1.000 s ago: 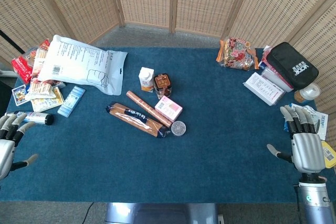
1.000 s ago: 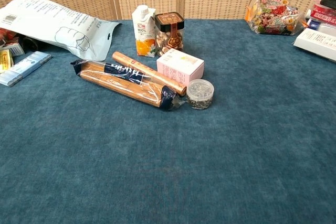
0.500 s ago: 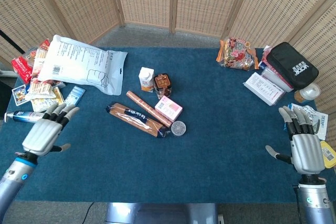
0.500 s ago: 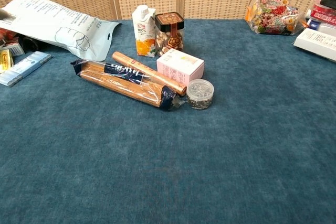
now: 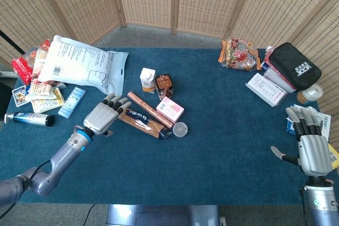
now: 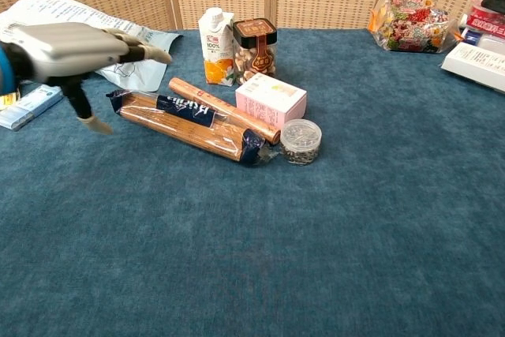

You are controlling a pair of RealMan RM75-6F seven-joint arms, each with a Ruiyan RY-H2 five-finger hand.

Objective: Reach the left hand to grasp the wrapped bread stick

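Now the left hand (image 5: 102, 116) hangs over the left end of the wrapped bread stick (image 5: 143, 123), palm down, fingers (image 5: 117, 103) stretched apart and holding nothing. From the chest view the same hand (image 6: 67, 43) floats above the surface (image 6: 316, 258), thumb pointing down just left of the wrapper's dark end, not touching it as far as I can see.

The wrapped bread stick (image 6: 189, 124) lies flat on the blue surface, running from far left to near right, its near-right end close to a small round clear jar (image 6: 301, 140). Beside it, on its far side and touching along part of its length, lies a thinner tan tube (image 6: 225, 110). A pink box (image 6: 271, 98) sits just right of that tube, and behind them stand a small juice carton (image 6: 215, 35) and a brown-lidded jar (image 6: 255, 44).

Over at the near right edge the right hand (image 5: 311, 149) hovers level, fingers spread and empty, well apart from the bread stick. A white plastic bag (image 5: 79, 64) lies at the far left, and a black pouch (image 5: 295, 65) sits at the far right.
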